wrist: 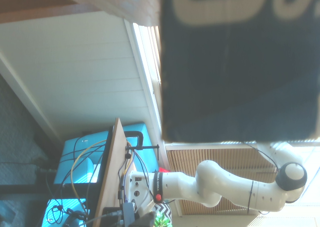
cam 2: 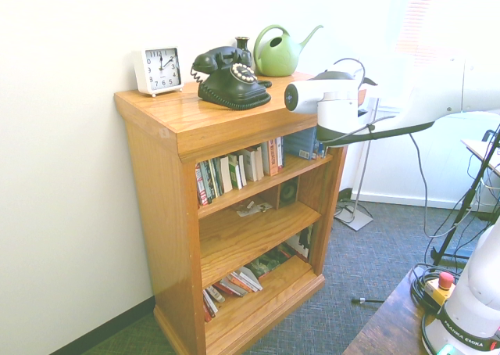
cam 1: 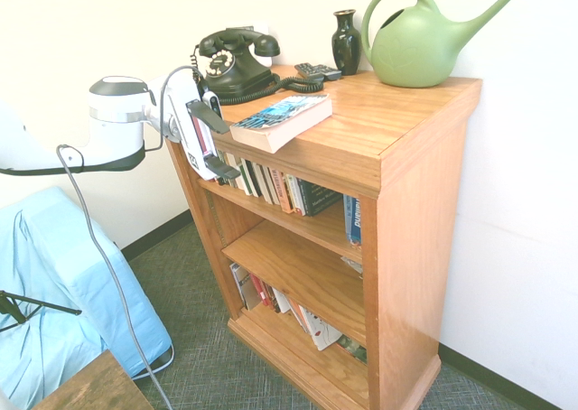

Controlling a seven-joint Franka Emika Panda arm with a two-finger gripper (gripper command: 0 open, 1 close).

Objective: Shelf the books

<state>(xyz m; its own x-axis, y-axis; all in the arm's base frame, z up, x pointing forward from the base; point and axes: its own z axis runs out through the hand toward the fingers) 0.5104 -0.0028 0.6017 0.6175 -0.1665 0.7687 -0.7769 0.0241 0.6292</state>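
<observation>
Oak shelf [cam 1: 406, 130] top was seen just past the spread gripper [cam 1: 215, 141] — book [cam 1: 282, 121] lay unheld.

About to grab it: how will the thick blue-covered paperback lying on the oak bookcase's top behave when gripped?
The thick blue-covered paperback overhangs the oak bookcase's top beside the open gripper, so a nudge could tip it off. Its soft cover probably flexes, and the pages may fan if pinched near one edge.

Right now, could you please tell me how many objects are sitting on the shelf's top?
6: book at the front edge, telephone, remote, vase, watering can along the back, clock at the far end.
</observation>
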